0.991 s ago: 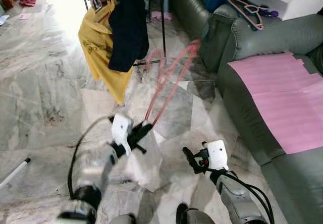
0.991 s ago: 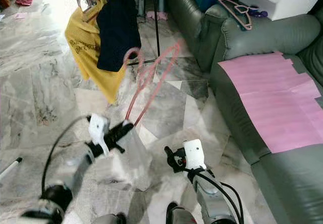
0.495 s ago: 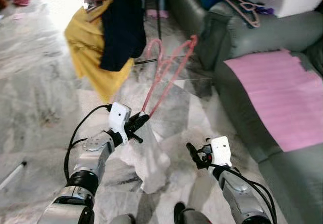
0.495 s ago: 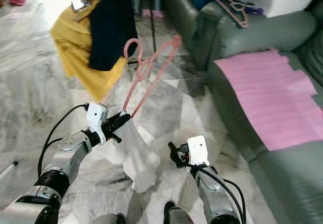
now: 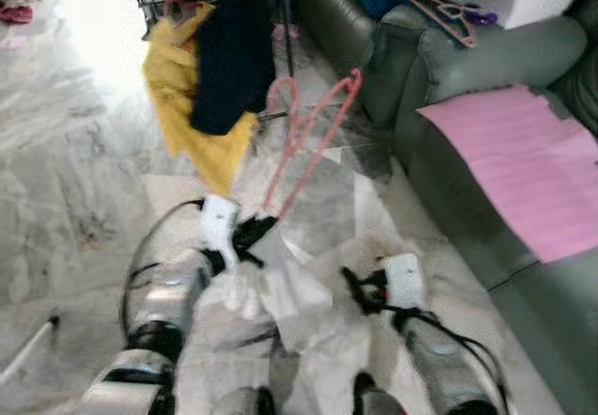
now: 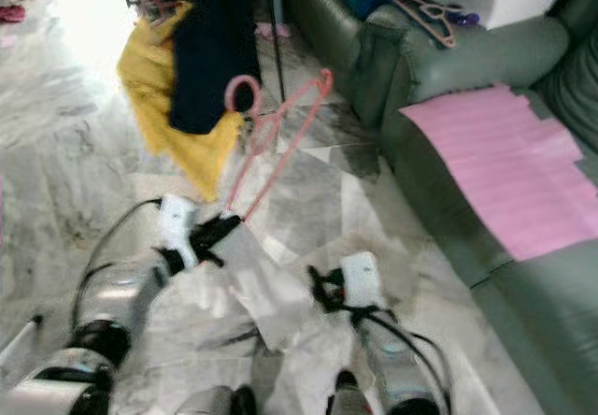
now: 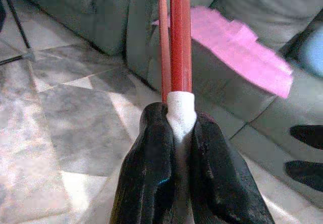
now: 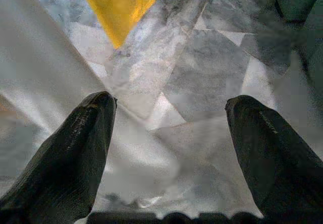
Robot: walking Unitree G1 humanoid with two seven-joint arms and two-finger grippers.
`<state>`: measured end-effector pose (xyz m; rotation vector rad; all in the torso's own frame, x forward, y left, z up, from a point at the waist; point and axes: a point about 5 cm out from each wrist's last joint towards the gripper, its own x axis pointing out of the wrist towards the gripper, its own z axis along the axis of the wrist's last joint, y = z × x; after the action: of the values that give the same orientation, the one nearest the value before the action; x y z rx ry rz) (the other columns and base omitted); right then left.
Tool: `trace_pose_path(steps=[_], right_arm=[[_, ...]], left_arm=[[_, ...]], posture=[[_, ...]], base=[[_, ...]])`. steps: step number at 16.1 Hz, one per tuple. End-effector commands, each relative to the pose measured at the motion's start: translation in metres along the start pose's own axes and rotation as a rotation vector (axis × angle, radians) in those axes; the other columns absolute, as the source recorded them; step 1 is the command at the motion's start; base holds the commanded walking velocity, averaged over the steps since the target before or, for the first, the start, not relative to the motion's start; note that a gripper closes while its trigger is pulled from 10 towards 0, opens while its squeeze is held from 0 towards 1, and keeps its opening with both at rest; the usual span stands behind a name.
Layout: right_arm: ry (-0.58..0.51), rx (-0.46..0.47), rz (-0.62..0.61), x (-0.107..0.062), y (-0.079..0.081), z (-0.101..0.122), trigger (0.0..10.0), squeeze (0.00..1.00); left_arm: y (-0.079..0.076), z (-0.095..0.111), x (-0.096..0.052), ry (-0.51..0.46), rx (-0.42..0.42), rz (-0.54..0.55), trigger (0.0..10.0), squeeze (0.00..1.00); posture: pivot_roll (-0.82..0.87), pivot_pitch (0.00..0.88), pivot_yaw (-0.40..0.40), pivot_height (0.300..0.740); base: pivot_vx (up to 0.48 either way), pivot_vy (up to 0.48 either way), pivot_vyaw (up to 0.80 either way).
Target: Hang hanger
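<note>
Two grippers over marble floor [image 5: 75, 172]: left gripper [image 7: 177, 133] clamps pink hanger [image 5: 308, 135], right gripper [image 8: 169, 133] wide.

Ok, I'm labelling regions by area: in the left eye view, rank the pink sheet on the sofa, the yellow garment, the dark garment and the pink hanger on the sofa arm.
1. pink sheet
2. yellow garment and dark garment: they look alike in visible area, and they overlap, so no ranking
3. pink hanger on the sofa arm, smallest
</note>
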<state>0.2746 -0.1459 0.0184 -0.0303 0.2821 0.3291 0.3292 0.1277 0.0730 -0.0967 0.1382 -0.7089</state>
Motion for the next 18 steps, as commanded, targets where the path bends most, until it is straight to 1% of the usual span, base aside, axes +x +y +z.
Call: trace_pose_path(steps=[1,5,6,7,13,18], right_arm=[[0.023,0.011,0.006,-0.001,0.004,-0.006,10.0,0.00],[0.023,0.009,0.009,-0.001,0.004,-0.006,10.0,0.00],[0.023,0.007,0.010,-0.001,0.004,-0.006,10.0,0.00],[0.023,0.006,0.011,-0.001,0.005,-0.005,10.0,0.00],[0.025,0.006,0.011,0.000,0.005,-0.006,10.0,0.00],[0.024,0.006,0.011,0.002,0.005,-0.005,10.0,0.00]], left_arm=[[0.005,0.001,-0.005,-0.006,0.014,0.012,10.0,0.00],[-0.001,-0.004,-0.004,0.007,0.007,-0.014,10.0,0.00],[-0.003,-0.005,-0.003,0.013,0.021,-0.012,10.0,0.00],[-0.003,-0.005,-0.004,-0.004,0.019,-0.012,10.0,0.00],[-0.009,-0.008,-0.005,-0.010,0.020,-0.023,10.0,0.00],[-0.014,-0.010,-0.005,-0.021,0.012,-0.060,10.0,0.00]], posture=[[-0.06,0.195,0.013,0.740],[-0.06,0.195,0.014,0.740],[-0.06,0.194,0.014,0.740],[-0.06,0.193,0.014,0.740],[-0.05,0.195,0.018,0.740],[-0.05,0.191,0.020,0.740]], base=[[0.000,0.349,0.00],[0.000,0.316,0.00],[0.000,0.000,0.00],[0.000,0.000,0.00],[0.000,0.000,0.00],[0.000,0.000,0.00]])
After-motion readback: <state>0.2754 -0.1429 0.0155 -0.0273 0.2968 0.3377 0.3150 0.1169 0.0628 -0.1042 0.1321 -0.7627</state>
